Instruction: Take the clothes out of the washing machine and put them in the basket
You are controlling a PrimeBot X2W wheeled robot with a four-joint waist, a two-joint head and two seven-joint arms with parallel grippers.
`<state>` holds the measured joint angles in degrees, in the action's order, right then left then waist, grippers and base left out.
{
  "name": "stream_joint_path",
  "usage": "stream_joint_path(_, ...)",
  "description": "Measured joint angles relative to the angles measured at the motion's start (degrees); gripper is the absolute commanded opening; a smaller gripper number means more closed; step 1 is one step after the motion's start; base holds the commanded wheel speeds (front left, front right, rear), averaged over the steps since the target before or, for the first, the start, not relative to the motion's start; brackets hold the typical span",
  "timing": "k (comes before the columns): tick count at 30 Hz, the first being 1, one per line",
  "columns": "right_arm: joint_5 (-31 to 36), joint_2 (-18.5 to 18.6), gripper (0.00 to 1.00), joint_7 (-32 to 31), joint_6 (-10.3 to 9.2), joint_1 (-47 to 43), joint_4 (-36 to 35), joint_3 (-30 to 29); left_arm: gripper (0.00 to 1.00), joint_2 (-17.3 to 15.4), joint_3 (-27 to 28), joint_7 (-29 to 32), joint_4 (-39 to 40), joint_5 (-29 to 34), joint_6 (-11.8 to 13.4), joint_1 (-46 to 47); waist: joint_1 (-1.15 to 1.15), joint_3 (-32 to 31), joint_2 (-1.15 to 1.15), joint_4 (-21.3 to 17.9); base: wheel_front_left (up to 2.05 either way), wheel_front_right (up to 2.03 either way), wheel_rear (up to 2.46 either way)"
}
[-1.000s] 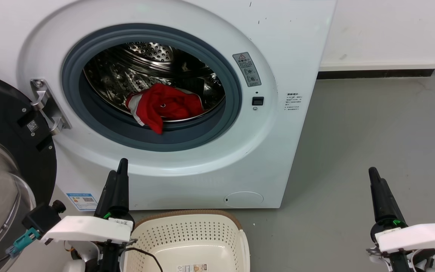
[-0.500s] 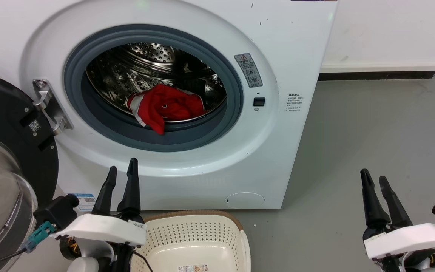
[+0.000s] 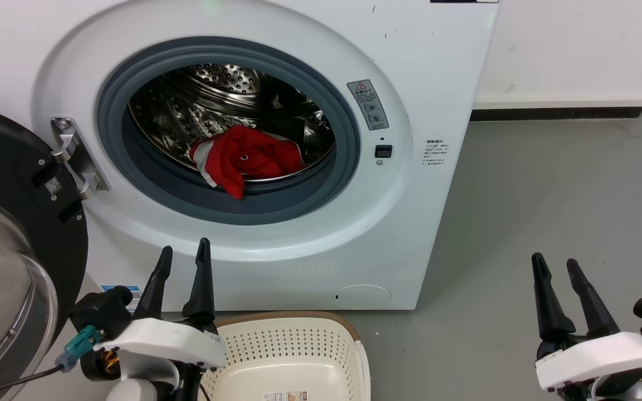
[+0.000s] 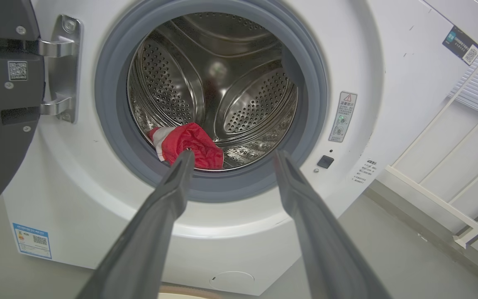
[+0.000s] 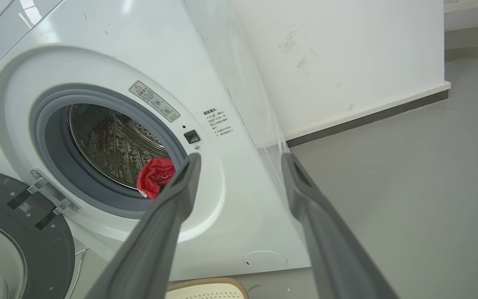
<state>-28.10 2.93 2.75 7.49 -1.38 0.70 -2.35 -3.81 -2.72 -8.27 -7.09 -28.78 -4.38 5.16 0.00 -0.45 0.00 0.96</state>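
The left gripper [image 3: 185,248] and right gripper [image 3: 554,260] are open and empty. The red jersey [image 3: 246,159] stays inside the washing machine drum [image 3: 215,94], at its front edge, above the basket [image 3: 287,318].

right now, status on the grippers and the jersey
Left gripper and right gripper low, jaws open, empty. Jersey in the drum, part draped over the lip. Door open, nothing in the way; basket below.

left end effector [image 3: 185,246]: dark tapered fingers [image 3: 203,278], white casing [image 3: 159,340], teal plug [image 3: 78,342]
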Motion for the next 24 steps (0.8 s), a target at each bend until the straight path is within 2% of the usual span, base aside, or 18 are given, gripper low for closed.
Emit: stream_joint_path(24, 14.26, 0.0, 1.0, -0.35, 0.01, -1.7, -2.65, 0.19, 1.0, -1.05, -2.19, -3.12, -2.31, 13.52, 2.94, 0.78, 0.0, -0.15, 0.0, 0.45, 0.0, 0.0, 0.0)
